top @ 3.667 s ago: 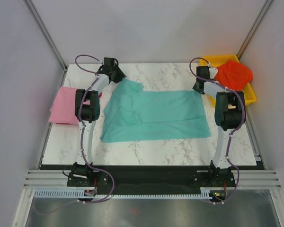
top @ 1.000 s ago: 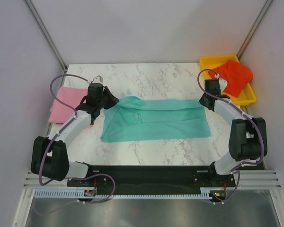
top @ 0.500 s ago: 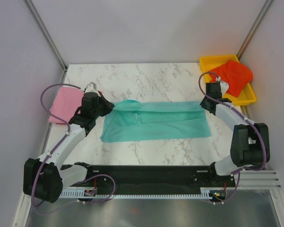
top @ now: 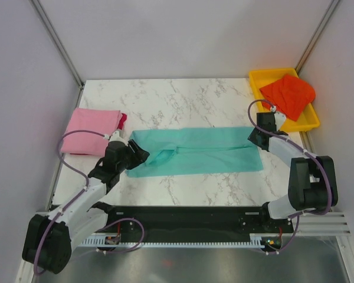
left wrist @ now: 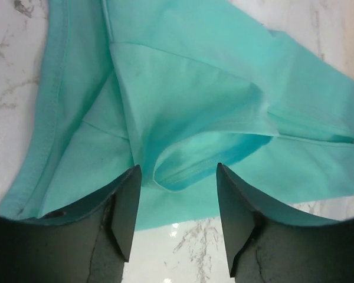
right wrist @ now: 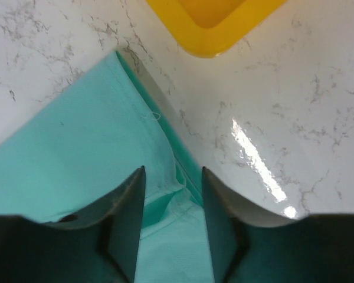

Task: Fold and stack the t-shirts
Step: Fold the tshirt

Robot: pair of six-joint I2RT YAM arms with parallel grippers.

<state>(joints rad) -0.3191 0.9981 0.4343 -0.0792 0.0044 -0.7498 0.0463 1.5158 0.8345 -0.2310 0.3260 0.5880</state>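
Just above both ends of the teal t-shirt (top: 212,156), which lies across the middle of the frame.
My left claw (top: 139,157) is spread wide, with nothing between its fingers (left wrist: 121,227). My right claw (top: 252,138) is spread too, at the shirt's right corner near the yellow tray (top: 255,76).

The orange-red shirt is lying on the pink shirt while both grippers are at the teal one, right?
No: the orange-red shirt lies in the yellow tray, per the top external view. The left gripper and right gripper are at the teal shirt.
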